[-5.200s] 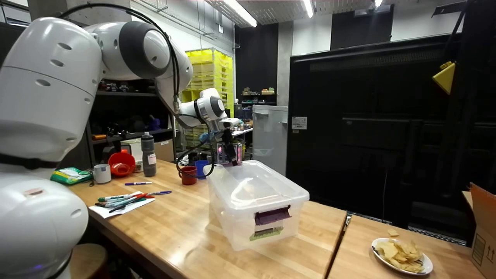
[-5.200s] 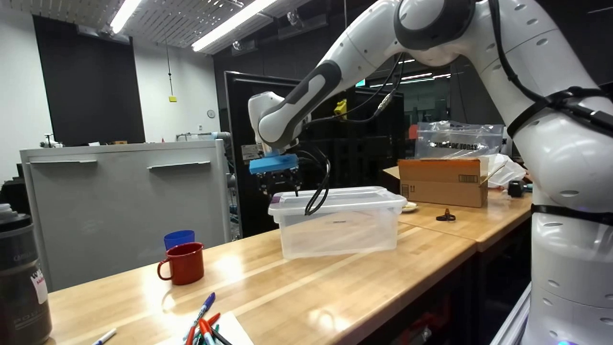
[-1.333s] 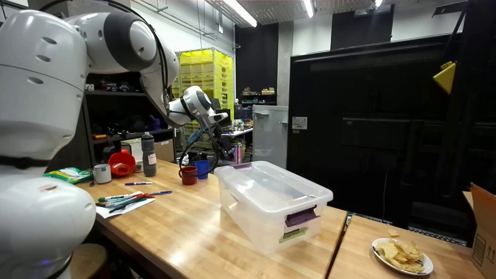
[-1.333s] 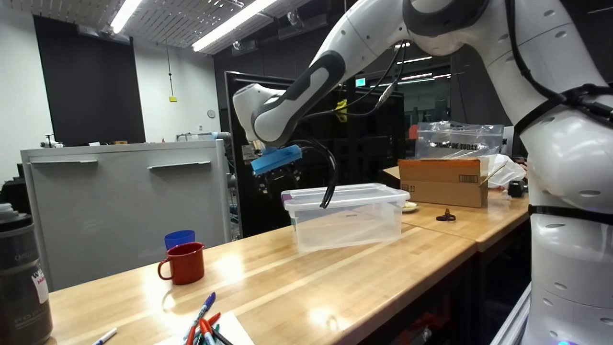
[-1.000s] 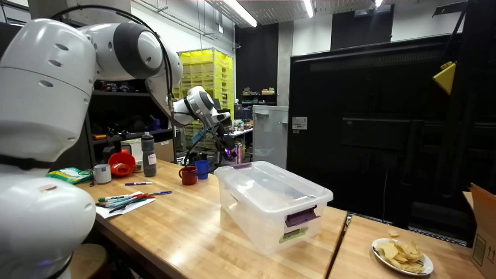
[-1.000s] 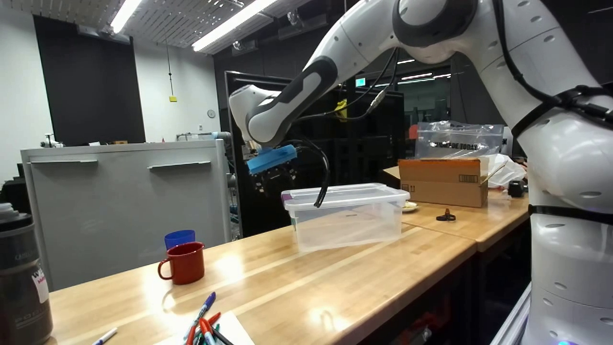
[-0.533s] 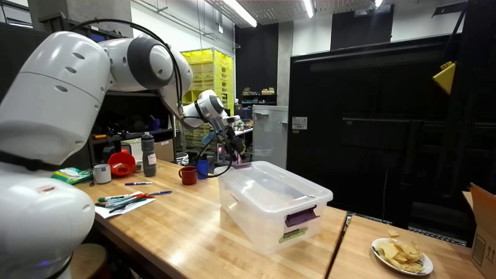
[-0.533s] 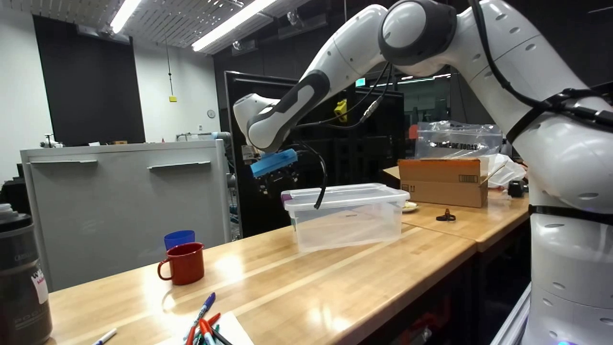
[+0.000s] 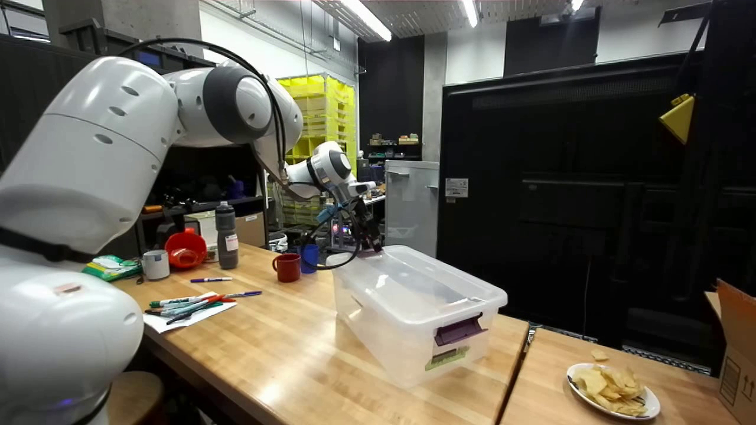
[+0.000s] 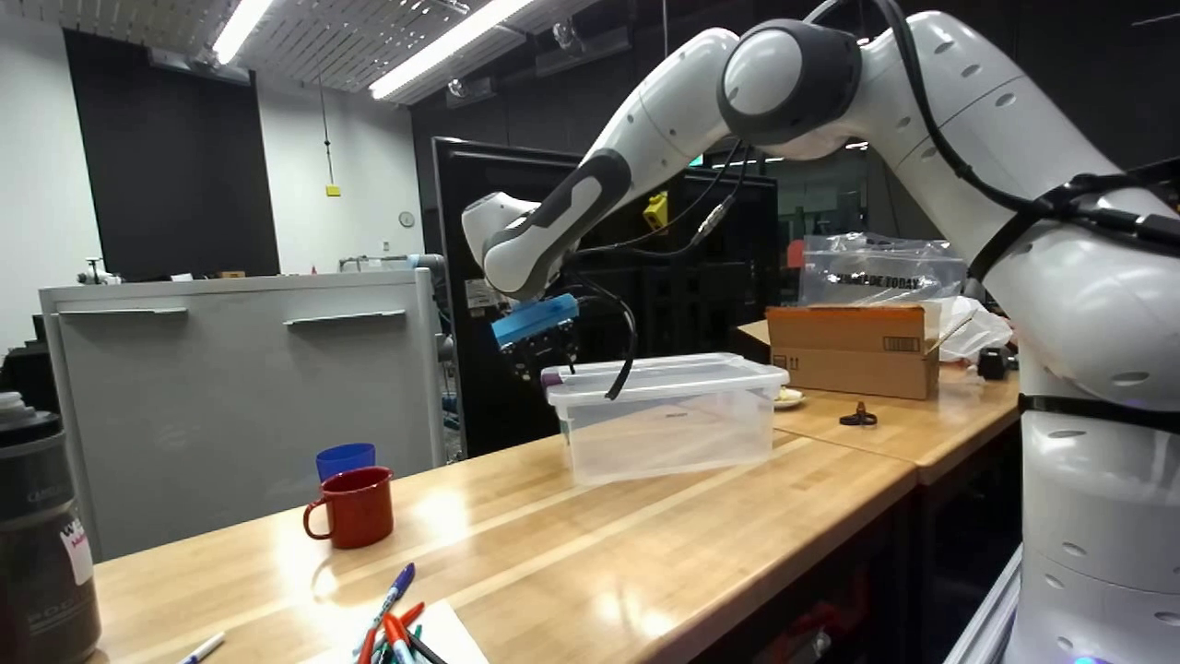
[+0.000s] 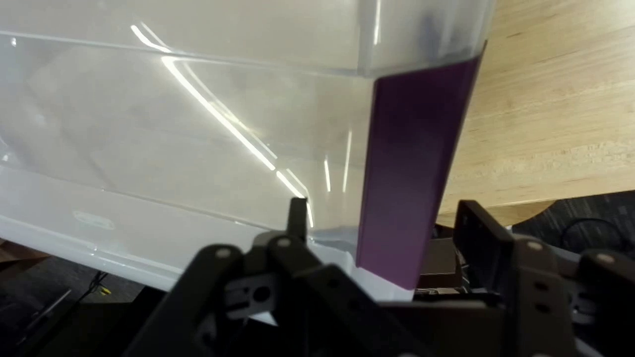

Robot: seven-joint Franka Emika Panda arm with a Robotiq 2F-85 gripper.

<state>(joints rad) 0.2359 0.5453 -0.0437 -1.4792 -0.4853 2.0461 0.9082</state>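
Clear lidded bin (image 9: 407,333) near one end of the counter (image 9: 283,354), its purple latch (image 11: 416,163) framed between the spread fingers of the gripper (image 11: 382,208), contact unclear, red mug (image 9: 288,268) and blue cup (image 9: 309,257) along the back edge, markers (image 9: 189,304) by the front edge, plate of chips (image 9: 652,406) past that end

Bright ceiling tubes (image 10: 452,46), white glare on lid (image 11: 198,134) and tabletop (image 10: 572,544)

Wooden table (image 9: 283,348), supporting a lidded clear plastic bin (image 9: 413,313), a red mug (image 10: 358,507), a blue cup (image 10: 345,459), a gray bottle (image 9: 227,241), a white cup (image 9: 155,264), a white sheet (image 9: 166,325) and a loose marker (image 9: 211,279); the adjoining table (image 9: 549,383) supports a plate (image 9: 653,405), a chip (image 9: 599,355) and a cardboard box (image 10: 846,364).
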